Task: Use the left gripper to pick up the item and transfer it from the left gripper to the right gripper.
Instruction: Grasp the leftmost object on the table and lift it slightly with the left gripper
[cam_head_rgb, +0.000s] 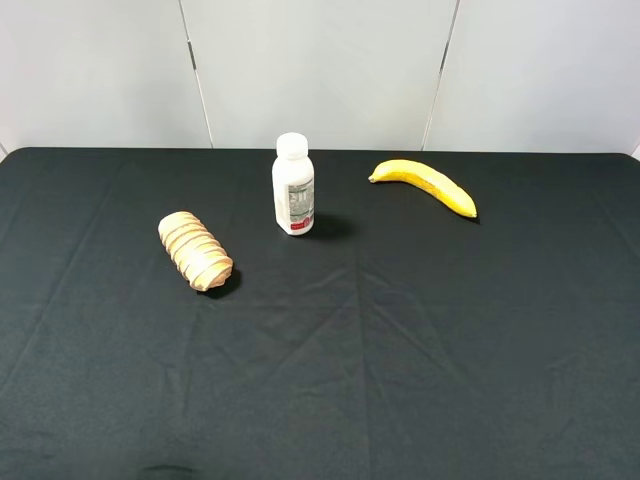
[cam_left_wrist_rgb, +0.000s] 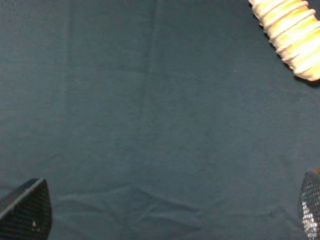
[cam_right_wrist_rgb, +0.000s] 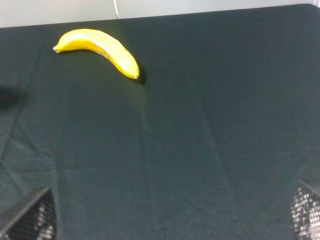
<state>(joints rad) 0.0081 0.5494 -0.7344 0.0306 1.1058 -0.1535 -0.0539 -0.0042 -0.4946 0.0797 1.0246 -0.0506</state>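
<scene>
Bread loaf (cam_head_rgb: 195, 251), loose on desk (cam_head_rgb: 400, 380). Left gripper (cam_left_wrist_rgb: 167, 215), right gripper (cam_right_wrist_rgb: 167, 215): jaws wide, empty. Risk: off-centre pinch lets loaf roll.

You have a black cloth (cam_head_rgb: 400, 350) over the table, plain, reading dark teal in the left wrist view. One roll (cam_head_rgb: 195, 251): tan, banded with pale beige ridges across its length. One bottle (cam_head_rgb: 293, 185): white body and cap, grey-printed label, red band at the foot. One banana (cam_head_rgb: 425, 185): plain yellow, darker at the tips. Behind, wall panels (cam_head_rgb: 320, 70): pale grey-white. Your left gripper (cam_left_wrist_rgb: 165, 212) and right gripper (cam_right_wrist_rgb: 172, 215): fingertips (cam_left_wrist_rgb: 27, 212) black, with a fine dotted mesh pattern, silvery where light catches it.
</scene>
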